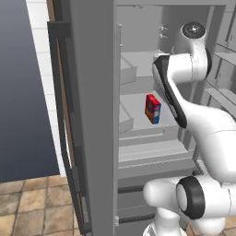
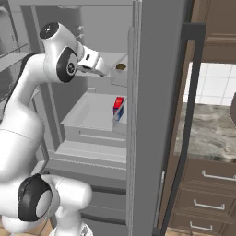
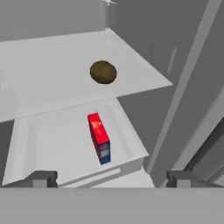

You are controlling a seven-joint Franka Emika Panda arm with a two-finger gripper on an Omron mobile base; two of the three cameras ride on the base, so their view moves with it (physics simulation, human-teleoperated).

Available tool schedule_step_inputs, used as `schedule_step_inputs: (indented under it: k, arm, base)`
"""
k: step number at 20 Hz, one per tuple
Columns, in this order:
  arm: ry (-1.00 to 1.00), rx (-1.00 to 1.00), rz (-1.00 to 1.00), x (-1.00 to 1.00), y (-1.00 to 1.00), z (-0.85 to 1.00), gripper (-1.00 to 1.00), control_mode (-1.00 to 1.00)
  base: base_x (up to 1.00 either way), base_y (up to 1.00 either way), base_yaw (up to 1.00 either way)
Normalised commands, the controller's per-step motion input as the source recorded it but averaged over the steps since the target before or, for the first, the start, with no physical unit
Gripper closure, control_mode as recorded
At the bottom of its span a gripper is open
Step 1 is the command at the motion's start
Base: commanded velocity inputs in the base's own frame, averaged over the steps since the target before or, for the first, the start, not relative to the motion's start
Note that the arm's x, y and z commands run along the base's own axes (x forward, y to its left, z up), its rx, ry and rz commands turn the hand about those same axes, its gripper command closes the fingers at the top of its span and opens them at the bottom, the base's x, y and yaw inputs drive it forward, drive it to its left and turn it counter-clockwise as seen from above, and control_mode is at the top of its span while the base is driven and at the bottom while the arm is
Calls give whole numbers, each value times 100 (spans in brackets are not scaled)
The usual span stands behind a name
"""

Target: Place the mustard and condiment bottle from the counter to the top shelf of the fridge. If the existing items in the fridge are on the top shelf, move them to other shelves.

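1. The fridge (image 1: 92, 115) stands open, its light-grey cavity facing the robot, and the arm reaches into the upper part of it.
2. The gripper (image 3: 111, 177) is open, jaws spread wide with nothing between them; in the hand view it hangs above the shelves, looking down on them.
3. The top shelf (image 3: 52, 65) carries one thing, a round brown object (image 3: 103, 72) seen from above, near the shelf's front edge toward its right side. It may be the condiment bottle, but its shape cannot be told from that angle. In the right base view it shows as a small brown shape (image 2: 120, 67) just past the gripper.
4. On the shelf below (image 3: 52, 144) the red carton (image 3: 99, 138) with blue markings stands upright, near the front edge and right of the middle, clear of the walls.
5. The carton (image 1: 152, 109) shows in the left base view beside the arm's dark forearm band.
6. To the right of the fridge, the grey marbled surface (image 2: 212, 133) runs above brown drawers (image 2: 207, 189) with silver handles.
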Motion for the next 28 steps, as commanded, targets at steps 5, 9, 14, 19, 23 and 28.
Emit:
schedule_step_inputs:
  k: [5,9,14,19,23,28]
  arm:
    - [18,0,0,66,-35,-6,-100,-100]
    - [12,3,0,64,-55,-17,-100,-100]
    - [7,11,0,66,-25,-27,-100,-100]
    - [1,6,0,64,-1,-24,-100,-100]
    - [0,0,0,67,0,-23,-100,-100]
    - [0,0,0,58,0,-23,-100,-100]
  base:
    - [0,0,0]
    - [0,0,0]
    - [0,0,0]
    - [0,0,0]
    - [0,0,0]
    - [0,0,0]
